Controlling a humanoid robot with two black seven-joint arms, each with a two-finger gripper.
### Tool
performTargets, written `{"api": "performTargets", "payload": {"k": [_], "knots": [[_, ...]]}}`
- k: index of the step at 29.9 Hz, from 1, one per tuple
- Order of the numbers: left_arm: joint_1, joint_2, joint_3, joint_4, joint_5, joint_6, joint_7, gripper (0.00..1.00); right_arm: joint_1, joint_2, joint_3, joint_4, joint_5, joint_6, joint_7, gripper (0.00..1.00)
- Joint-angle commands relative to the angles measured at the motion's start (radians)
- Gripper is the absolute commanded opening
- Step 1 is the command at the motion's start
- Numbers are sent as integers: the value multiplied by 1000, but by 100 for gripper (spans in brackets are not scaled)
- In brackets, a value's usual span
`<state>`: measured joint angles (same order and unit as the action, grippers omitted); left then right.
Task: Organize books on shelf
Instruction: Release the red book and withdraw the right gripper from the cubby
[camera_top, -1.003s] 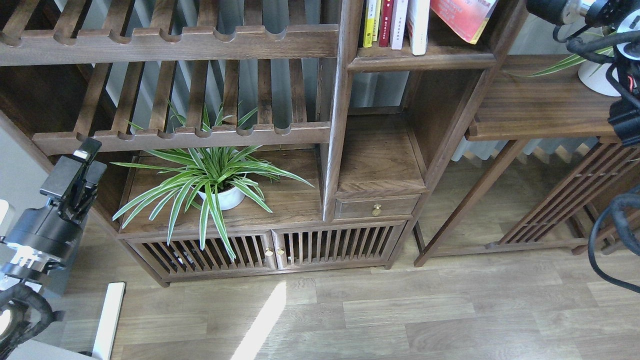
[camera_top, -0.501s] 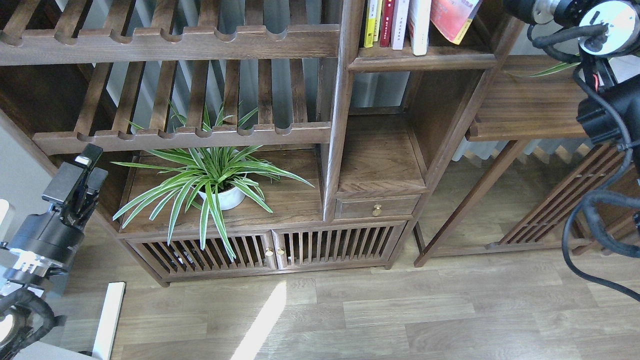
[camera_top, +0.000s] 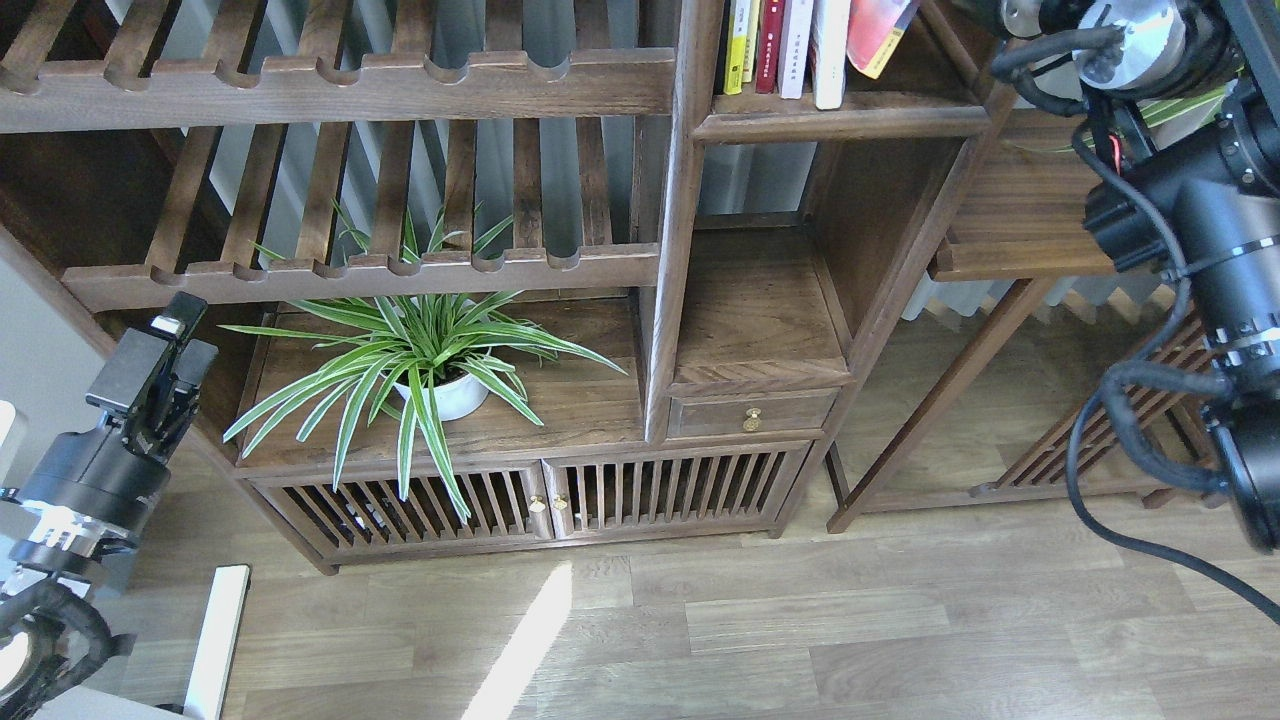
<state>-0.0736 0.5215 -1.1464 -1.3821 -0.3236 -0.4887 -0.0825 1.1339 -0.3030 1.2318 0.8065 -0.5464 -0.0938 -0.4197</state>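
Six books (camera_top: 790, 45) are at the narrow plank shelf (camera_top: 840, 122) at the top centre of the frame: slim yellow and red spines, a pale one and a large white one upright, and a red-orange book (camera_top: 878, 35) held tilted by the right gripper, which is moving it left toward the white one. The right arm (camera_top: 1190, 215) reaches up along the right edge toward that corner; its far end runs out of the frame at the top, and its jaws hold the tilted book. The left gripper (camera_top: 170, 335), at lower left, hangs idle well apart from the books, its jaws seen edge-on and too dark to judge. A potted spider plant (camera_top: 420, 370) sits on the bookcase's lower board, clear of the work. Straightening the tilted book looks like the step in hand.
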Motion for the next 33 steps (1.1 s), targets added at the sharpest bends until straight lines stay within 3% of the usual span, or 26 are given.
{"api": "performTargets", "payload": {"k": [1, 14, 28, 33], "knots": [[5, 0, -1, 0, 0, 0, 0, 92, 4, 2, 0, -23, -6, -9, 18, 4], [5, 0, -1, 0, 0, 0, 1, 92, 4, -2, -15, -52, -6, -9, 58, 9], [14, 0, -4, 2, 0, 0, 0, 93, 3, 19, -43, -49, -6, -9, 61, 31], [18, 0, -9, 2, -3, 0, -2, 93, 1, 30, -44, -49, -6, -9, 61, 33]]}}
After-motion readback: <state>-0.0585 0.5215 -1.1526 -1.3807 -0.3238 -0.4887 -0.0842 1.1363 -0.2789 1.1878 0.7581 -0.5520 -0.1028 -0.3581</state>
